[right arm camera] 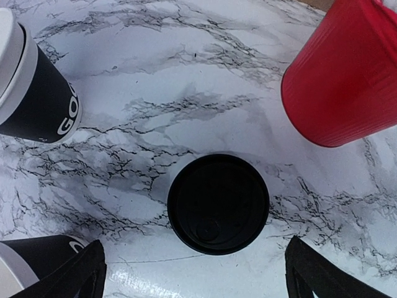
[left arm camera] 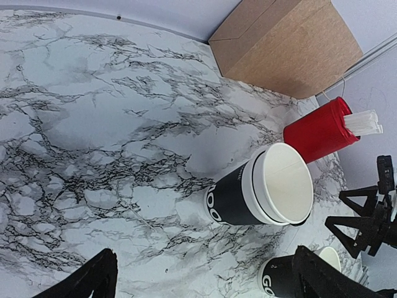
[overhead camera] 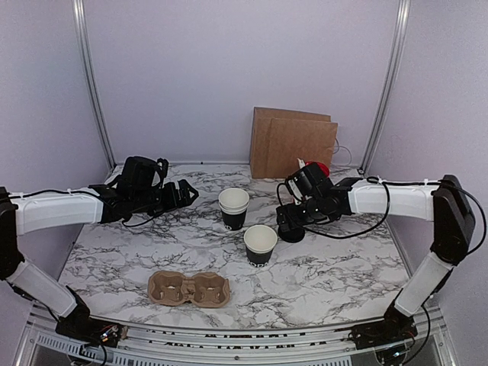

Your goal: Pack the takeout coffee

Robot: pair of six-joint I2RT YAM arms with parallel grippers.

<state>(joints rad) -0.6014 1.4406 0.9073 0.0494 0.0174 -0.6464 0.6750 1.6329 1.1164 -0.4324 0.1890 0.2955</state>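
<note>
Progress: nothing packed. We note the stacked black-and-cream paper cups [overhead camera: 233, 208] and the single black paper cup [overhead camera: 260, 245] standing on the marble-patterned counter [overhead camera: 343, 274], outside the brown moulded-pulp cup carrier [overhead camera: 189, 289]. Right fingers [right arm camera: 74, 273] spread, poised over the round black plastic lid [right arm camera: 218, 212] (not gripping it); left fingers [left arm camera: 84, 279] apart, holding nothing.

From above and behind the arm bases we are looking down over the whole marble-patterned bench [overhead camera: 343, 282]. At the left wrist we are looking slantwise across it toward the stacked black paper cups [left arm camera: 239, 198] and tall red plastic cup [left arm camera: 316, 131]. At the right wrist we are looking nearly straight down, close, on the small round black lid [right arm camera: 218, 203]. Both wrist views are sharing those cups.
</note>
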